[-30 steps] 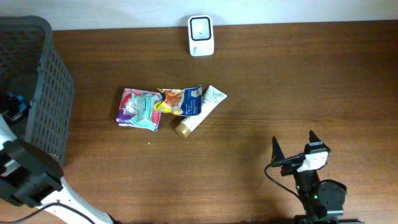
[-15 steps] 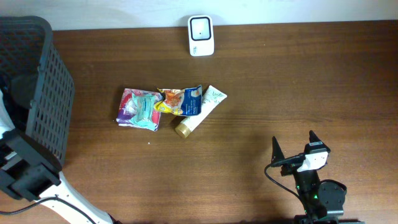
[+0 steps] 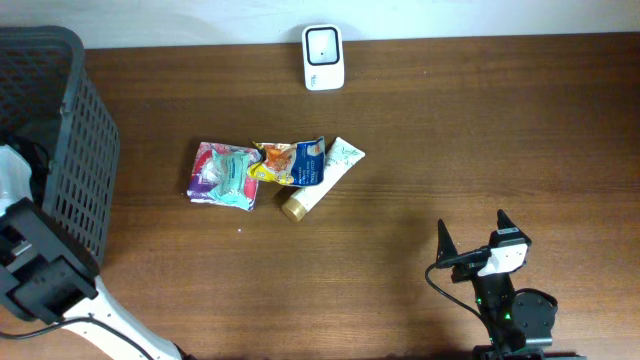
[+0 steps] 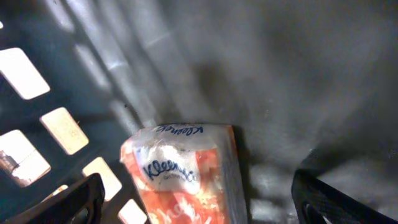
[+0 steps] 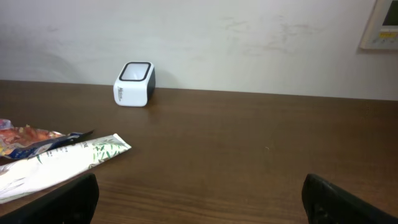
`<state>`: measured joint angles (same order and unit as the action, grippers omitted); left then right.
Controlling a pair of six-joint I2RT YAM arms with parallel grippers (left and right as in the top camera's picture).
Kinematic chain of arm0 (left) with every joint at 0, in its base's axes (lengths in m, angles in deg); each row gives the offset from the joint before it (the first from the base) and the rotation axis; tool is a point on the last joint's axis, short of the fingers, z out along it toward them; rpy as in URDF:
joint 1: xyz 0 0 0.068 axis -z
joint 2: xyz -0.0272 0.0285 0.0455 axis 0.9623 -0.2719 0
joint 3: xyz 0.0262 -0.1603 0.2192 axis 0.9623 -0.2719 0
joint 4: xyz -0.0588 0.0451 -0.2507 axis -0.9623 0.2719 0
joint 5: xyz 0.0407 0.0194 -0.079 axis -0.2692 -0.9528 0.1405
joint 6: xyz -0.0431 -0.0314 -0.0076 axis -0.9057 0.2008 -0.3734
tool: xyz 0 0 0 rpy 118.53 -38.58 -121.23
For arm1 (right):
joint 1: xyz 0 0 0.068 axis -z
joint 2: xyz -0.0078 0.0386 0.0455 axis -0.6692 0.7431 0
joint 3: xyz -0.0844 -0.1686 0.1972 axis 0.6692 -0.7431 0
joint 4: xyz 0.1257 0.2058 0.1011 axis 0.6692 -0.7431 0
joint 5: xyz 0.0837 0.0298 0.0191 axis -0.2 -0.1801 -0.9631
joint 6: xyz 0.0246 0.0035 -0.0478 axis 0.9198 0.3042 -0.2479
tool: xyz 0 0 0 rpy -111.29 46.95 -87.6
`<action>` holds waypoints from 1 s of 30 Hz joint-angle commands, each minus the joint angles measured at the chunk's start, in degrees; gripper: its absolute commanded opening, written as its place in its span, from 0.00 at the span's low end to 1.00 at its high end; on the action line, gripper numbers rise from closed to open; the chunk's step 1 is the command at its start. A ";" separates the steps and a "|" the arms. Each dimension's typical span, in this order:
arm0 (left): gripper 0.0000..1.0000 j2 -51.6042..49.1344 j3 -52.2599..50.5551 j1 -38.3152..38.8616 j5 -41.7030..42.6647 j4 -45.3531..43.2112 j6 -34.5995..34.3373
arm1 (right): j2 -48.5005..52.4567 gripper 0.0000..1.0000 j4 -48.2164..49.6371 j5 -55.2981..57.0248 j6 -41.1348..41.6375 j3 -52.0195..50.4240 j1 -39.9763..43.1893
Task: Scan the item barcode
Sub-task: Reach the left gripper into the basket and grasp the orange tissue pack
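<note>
Right jaws stand wide apart and empty; from overhead we see them low at the right of the tabletop, well apart from everything else. A scanner sits at the far edge. In the middle a pink pack, a pouch and a tube lie touching in a row. The left arm reaches into the basket at the left, hiding its jaws.

From the left wrist we see the left jaws spread wide, clamped on nothing, above a tissue pack that lies on the basket floor against the mesh wall.

From the right wrist we see the scanner by the wall, with the tube and pouch at the left.
</note>
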<state>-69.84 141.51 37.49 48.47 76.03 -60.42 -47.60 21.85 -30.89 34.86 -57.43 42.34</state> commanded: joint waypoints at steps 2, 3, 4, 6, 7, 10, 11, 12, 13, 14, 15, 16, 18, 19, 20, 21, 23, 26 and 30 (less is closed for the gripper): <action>0.94 -0.90 -4.02 -0.20 -0.57 -2.36 -0.92 | -0.37 0.99 -0.09 0.26 0.46 -0.46 -0.33; 0.93 -0.90 -4.52 -0.20 -0.57 -2.80 -0.92 | -0.37 0.99 -0.09 0.26 0.46 -0.46 -0.33; 0.86 -0.90 -5.11 -0.20 -0.59 -3.37 -0.92 | -0.37 0.99 -0.09 0.26 0.46 -0.46 -0.33; 0.59 -0.87 -6.12 -0.20 -0.59 -4.24 -0.92 | -0.37 0.99 -0.07 0.26 0.46 -0.46 -0.33; 0.52 -0.90 -6.82 -0.20 -0.57 -4.85 -0.92 | -0.37 0.99 -0.09 0.26 0.46 -0.46 -0.33; 0.42 -0.90 -8.09 -0.20 -0.61 -5.70 -0.92 | -0.37 0.99 -0.07 0.26 0.46 -0.46 -0.33; 0.36 -0.90 -8.15 -0.20 -0.61 -5.75 -0.90 | -0.37 0.99 -0.07 0.26 0.46 -0.46 -0.33; 0.28 -0.90 -8.15 -0.20 -0.59 -5.84 -0.90 | -0.37 0.99 -0.09 0.26 0.46 -0.46 -0.33; 0.18 -0.90 -8.15 -0.20 -0.59 -5.88 -0.90 | -0.37 0.98 -0.07 0.26 0.46 -0.46 -0.33; 0.08 -0.90 -8.15 -0.20 -0.59 -5.88 -0.90 | -0.37 0.99 -0.07 0.26 0.46 -0.46 -0.33; 0.00 -0.87 -8.13 -0.20 -0.59 -5.88 -0.90 | -0.37 0.99 -0.07 0.26 0.46 -0.46 -0.33; 0.00 -0.87 -8.07 -0.20 -0.63 -5.88 -0.90 | -0.37 0.99 -0.07 0.26 0.46 -0.46 -0.33; 0.00 -0.87 -6.56 -0.20 -1.22 -5.07 -0.46 | -0.37 0.99 -0.07 0.26 0.46 -0.46 -0.33; 0.00 -0.87 -5.25 -0.20 -1.46 -4.26 -0.46 | -0.37 0.99 -0.07 0.26 0.46 -0.46 -0.33; 0.00 -0.87 -2.80 -0.20 -1.46 -2.78 -0.44 | -0.37 0.99 -0.07 0.26 0.46 -0.46 -0.33; 0.00 -0.87 -0.11 -0.20 -1.46 -1.25 -0.44 | -0.37 0.99 -0.07 0.26 0.46 -0.46 -0.33; 0.00 -0.87 7.17 -0.17 -1.46 2.47 0.31 | -0.37 0.99 -0.07 0.26 0.46 -0.46 -0.33; 0.00 -0.87 18.03 -0.13 -1.46 7.41 0.85 | -0.37 0.99 -0.07 0.26 0.46 -0.46 -0.33; 0.00 -0.87 29.92 -0.13 -1.44 12.26 1.84 | -0.37 0.99 -0.07 0.26 0.46 -0.46 -0.33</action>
<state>-70.87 163.78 37.65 47.09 85.84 -60.12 -47.60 21.85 -30.89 34.88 -57.43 42.34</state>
